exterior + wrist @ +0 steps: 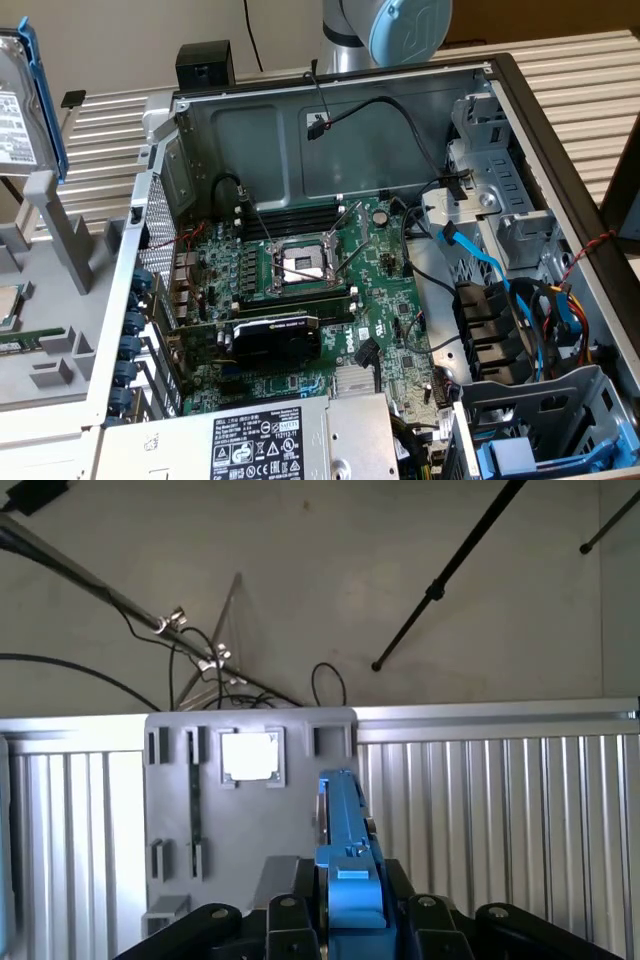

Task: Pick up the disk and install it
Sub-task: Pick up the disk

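Note:
The disk (18, 105), silver with a white label and a bright blue carrier, stands upright at the far edge of the exterior view's left, just above a grey fixture (55, 235). In the wrist view I see the disk (345, 840) edge-on, its blue carrier rising between the black fingers (288, 920). My gripper (352, 912) is shut on the disk, with a finger close against each side. Whether the disk's lower edge still touches the fixture I cannot tell.
An open computer case (500, 75) lies at centre with its motherboard (300, 270), loose cables, a power supply (270, 440) at the front and drive bays (530, 445) at the exterior view's right. The grey fixture (250, 830) holds a square chip (248, 756). The arm's joint (395, 30) stands behind the case.

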`<state>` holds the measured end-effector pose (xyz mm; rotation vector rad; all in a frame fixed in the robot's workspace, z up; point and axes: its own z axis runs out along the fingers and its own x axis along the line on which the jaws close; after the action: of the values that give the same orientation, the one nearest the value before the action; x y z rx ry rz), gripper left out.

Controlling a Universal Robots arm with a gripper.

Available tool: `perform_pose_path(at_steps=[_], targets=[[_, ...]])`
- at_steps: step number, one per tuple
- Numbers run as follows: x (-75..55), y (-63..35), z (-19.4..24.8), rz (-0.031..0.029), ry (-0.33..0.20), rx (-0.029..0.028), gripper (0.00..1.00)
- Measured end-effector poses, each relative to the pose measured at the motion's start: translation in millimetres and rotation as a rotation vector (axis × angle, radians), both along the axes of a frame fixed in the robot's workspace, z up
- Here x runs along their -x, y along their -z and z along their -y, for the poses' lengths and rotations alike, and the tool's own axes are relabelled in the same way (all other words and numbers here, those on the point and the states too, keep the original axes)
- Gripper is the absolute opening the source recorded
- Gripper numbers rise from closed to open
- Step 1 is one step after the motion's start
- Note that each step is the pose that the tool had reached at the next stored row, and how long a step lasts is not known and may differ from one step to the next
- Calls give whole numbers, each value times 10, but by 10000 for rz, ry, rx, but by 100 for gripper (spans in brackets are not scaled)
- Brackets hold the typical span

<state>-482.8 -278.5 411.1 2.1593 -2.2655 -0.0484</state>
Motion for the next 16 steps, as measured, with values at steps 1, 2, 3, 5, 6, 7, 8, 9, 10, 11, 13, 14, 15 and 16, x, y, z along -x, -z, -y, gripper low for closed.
perform_pose_path(at_steps=[1,2,3,5,6,7,8,9,10,11,13,14,15,16], targets=[[-31,-21,0,-1,-1,0,37],[-64,-43,0,0,0,0,37],[-98,-68,0,-1,0,0,37],[-164,-124,-1,0,-1,0,37],[-186,-156,-2,-2,0,1,37],[-206,-187,-5,-1,0,1,37],[-223,-223,-9,0,0,0,37],[-239,-260,-12,-1,1,0,37],[-255,-296,-14,-1,0,0,37],[-273,-330,-15,-1,-1,1,37],[-312,-397,-19,0,0,0,37],[-335,-429,-21,-1,0,0,37],[-360,-461,-21,-1,0,1,37],[-385,-491,-22,-1,0,0,37]])
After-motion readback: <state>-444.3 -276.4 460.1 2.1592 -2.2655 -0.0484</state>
